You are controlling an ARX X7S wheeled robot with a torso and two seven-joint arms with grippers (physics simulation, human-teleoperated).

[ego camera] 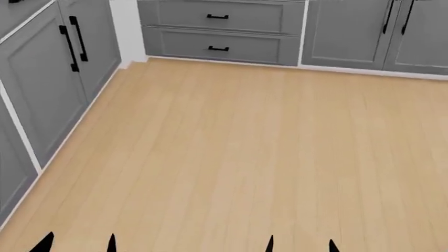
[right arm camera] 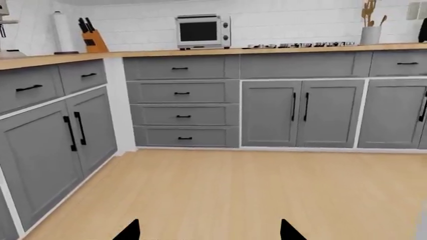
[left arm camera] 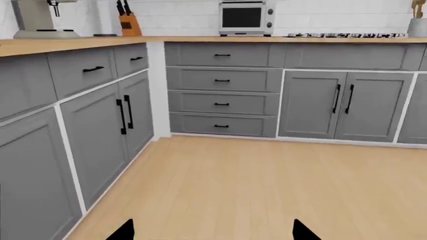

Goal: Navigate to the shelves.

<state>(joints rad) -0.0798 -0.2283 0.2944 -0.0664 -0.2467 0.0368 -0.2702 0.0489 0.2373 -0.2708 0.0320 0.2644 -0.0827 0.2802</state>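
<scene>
No shelves show in any view. I face the inner corner of an L-shaped run of grey kitchen cabinets (ego camera: 224, 23). My left gripper (left arm camera: 213, 232) hangs low over the wooden floor, jaws spread wide with nothing between them; its black fingertips (ego camera: 45, 244) peek in at the head view's lower left. My right gripper (right arm camera: 208, 232) is likewise open and empty above the floor, its fingertips (ego camera: 269, 244) at the lower middle of the head view.
Cabinets with black handles line the left side (ego camera: 49, 79) and the far wall (right arm camera: 300, 112). On the wooden counter (right arm camera: 220, 50) stand a toaster oven (right arm camera: 202, 31), a knife block (left arm camera: 128, 22), a stand mixer (left arm camera: 40, 20), a cooktop (left arm camera: 347, 35) and a utensil holder (right arm camera: 370, 32). Light wooden floor (ego camera: 245, 157) stretches ahead.
</scene>
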